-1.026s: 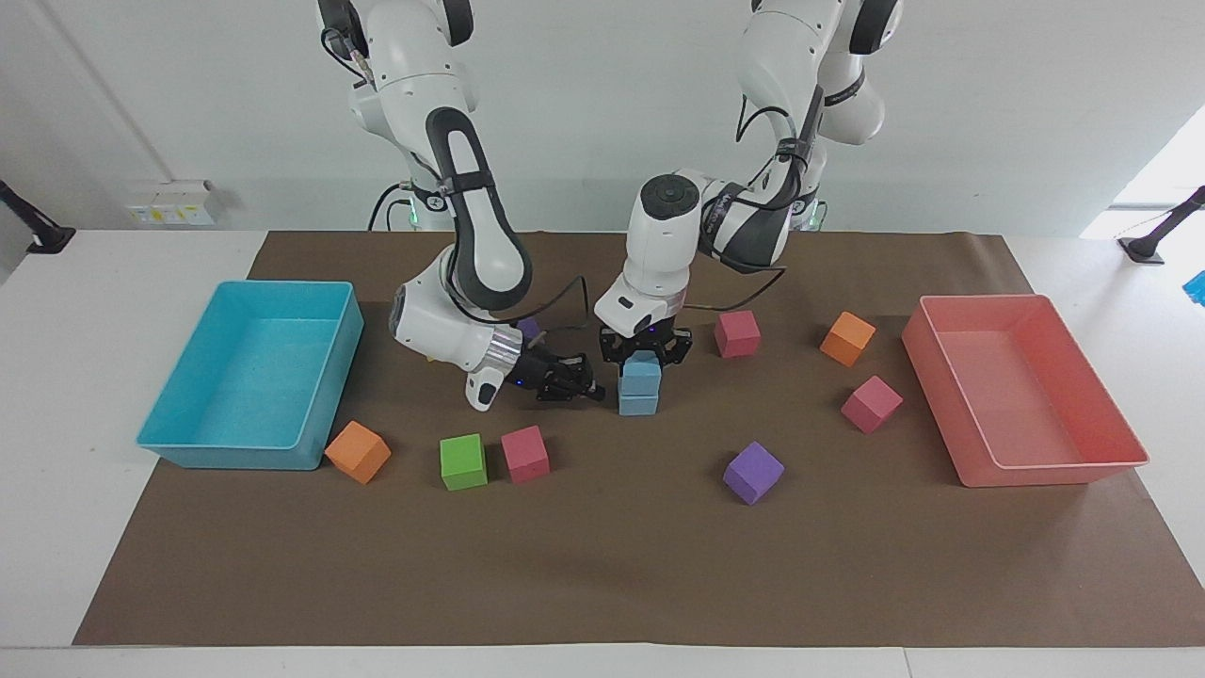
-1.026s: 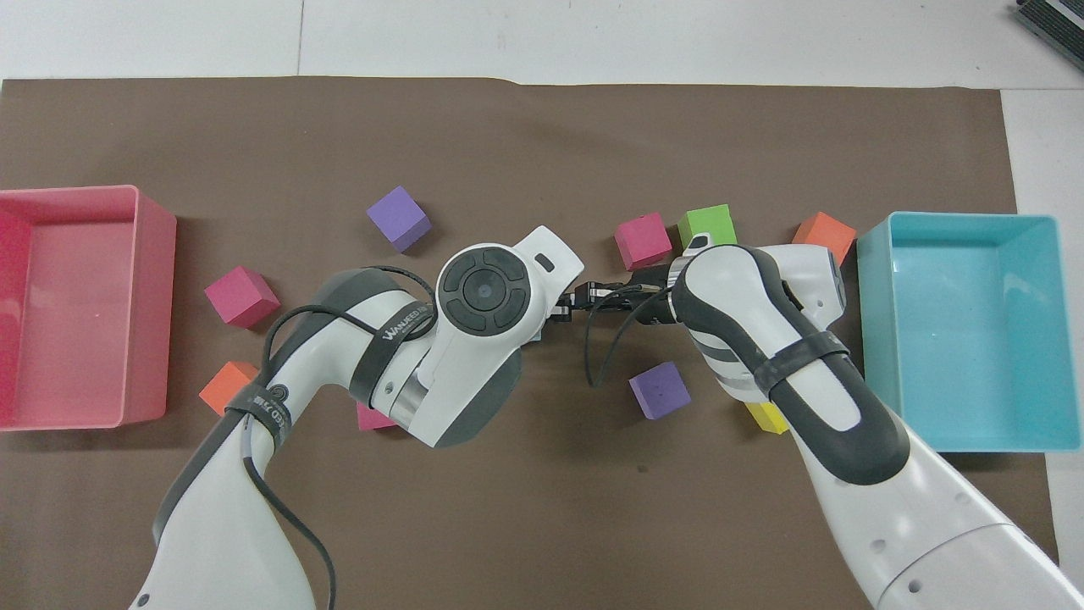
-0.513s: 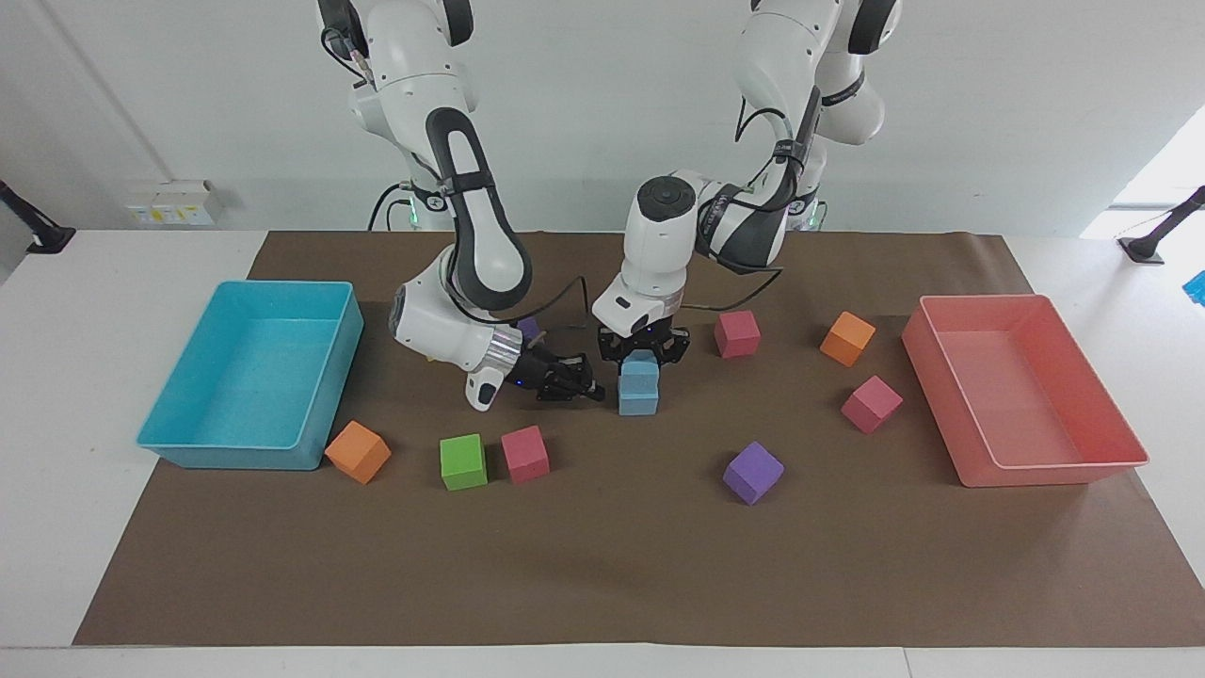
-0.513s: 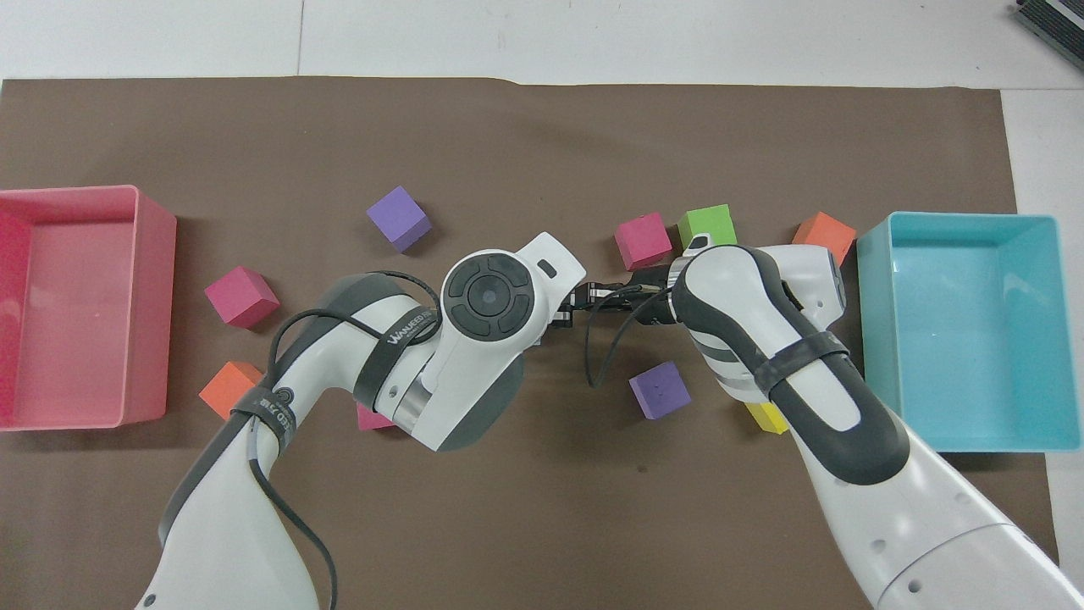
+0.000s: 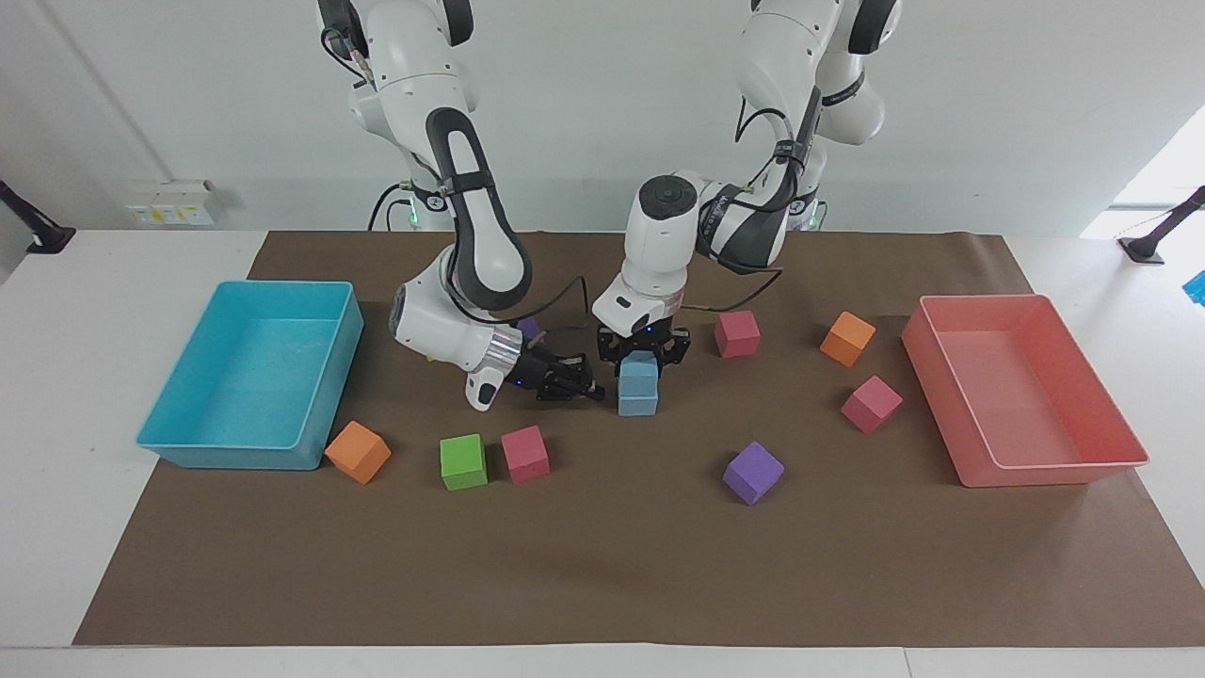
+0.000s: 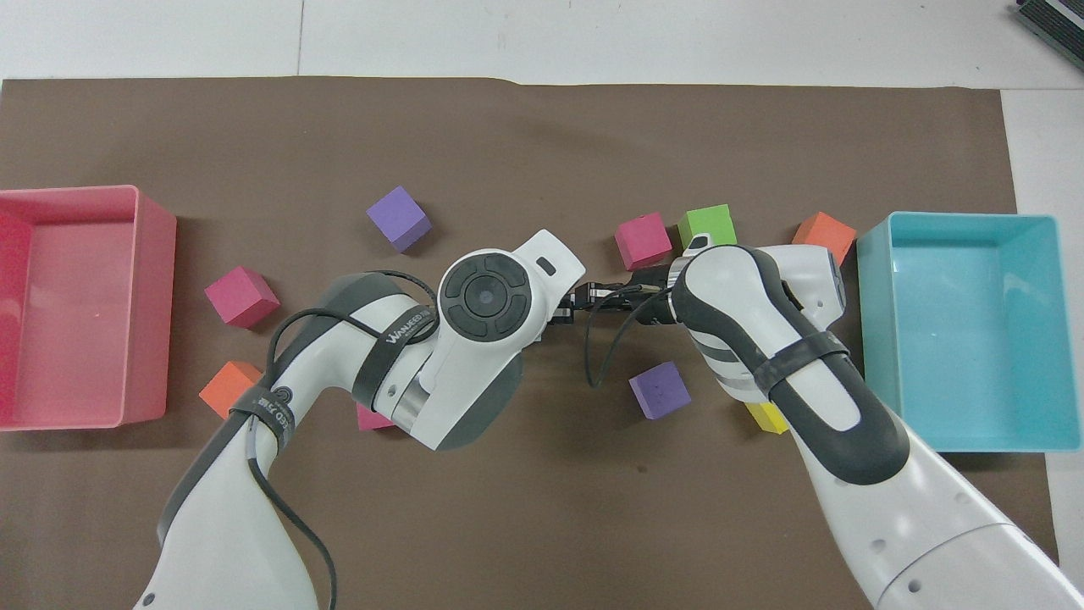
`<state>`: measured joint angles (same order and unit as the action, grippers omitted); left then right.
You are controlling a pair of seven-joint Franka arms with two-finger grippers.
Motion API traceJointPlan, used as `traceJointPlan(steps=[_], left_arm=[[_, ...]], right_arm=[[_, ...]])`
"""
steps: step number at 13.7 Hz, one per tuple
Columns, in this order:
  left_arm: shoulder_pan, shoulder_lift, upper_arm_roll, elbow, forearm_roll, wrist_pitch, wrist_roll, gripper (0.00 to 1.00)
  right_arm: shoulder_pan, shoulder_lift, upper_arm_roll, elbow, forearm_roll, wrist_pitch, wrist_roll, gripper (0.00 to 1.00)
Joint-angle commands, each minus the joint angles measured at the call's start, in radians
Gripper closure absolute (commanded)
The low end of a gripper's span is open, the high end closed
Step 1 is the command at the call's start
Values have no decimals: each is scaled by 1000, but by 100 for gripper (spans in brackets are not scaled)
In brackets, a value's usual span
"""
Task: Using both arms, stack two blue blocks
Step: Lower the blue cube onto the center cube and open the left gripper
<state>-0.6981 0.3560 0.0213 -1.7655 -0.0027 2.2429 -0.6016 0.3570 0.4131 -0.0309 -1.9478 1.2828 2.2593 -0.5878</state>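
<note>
Two light-blue blocks stand stacked mid-table, the top block (image 5: pixel 639 369) resting on the lower block (image 5: pixel 637 403). My left gripper (image 5: pixel 643 352) points straight down over the stack, its fingers on either side of the top block and opening. My right gripper (image 5: pixel 586 386) lies low and level just beside the stack, toward the right arm's end, with nothing seen in it. In the overhead view the left arm's wrist (image 6: pixel 487 296) hides both blue blocks, and the right gripper (image 6: pixel 593 295) shows next to it.
A cyan tray (image 5: pixel 282 287) stands at the right arm's end and a pink tray (image 5: pixel 984 299) at the left arm's end. Loose cubes lie around: orange (image 5: pixel 358 452), green (image 5: pixel 463 461), red (image 5: pixel 524 454), purple (image 5: pixel 753 473), pink (image 5: pixel 871 404), orange (image 5: pixel 847 338), red (image 5: pixel 737 333).
The left gripper has opened wider, and the top blue block still sits on the lower one. The right arm has barely moved.
</note>
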Motion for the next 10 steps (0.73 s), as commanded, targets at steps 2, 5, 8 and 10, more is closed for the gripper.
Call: traceJointPlan(steps=[2,5,8,10], left_arm=[[-14,-18,14,-23,9,15,-20,0],[-11,-26,15,-15,9,1,-20,0],[-1,-86,15,-14,9,-40,-18,0],[6,-133,20,-15,7,-86,-14,0]], right_arm=[[-1,-10,6,-16,36,25,-10,100],[-1,-10,6,-16,36,26,-10,100],[-1,-10,5,-16,35,25,-13,100],[-3,-11,3,-11,24,26,-14,100]])
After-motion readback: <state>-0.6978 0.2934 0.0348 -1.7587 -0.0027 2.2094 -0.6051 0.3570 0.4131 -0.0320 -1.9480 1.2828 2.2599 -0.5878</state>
